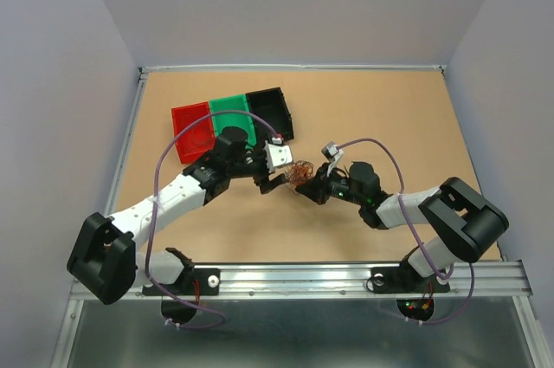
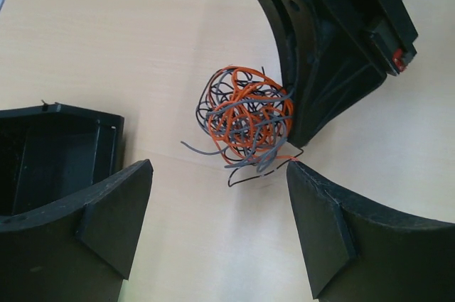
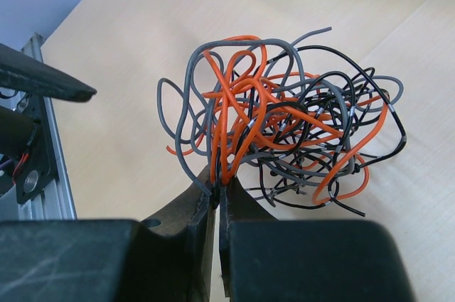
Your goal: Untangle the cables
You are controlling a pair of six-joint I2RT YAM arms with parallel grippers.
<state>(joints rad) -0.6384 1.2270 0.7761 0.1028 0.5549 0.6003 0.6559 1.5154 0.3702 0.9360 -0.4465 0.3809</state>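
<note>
A tangled ball of orange, grey and black cables sits mid-table between the two grippers. My right gripper is shut on strands at the near edge of the cable ball, pinching orange and grey loops. In the left wrist view the cable ball lies just beyond my left gripper, whose jaws stand wide open and empty, one stray black end near its right fingertip. The right gripper's black fingers touch the ball from the far right.
Three bins stand at the back left: red, green and black. The black bin's corner shows at the left of the left wrist view. Purple arm cables arch over the table.
</note>
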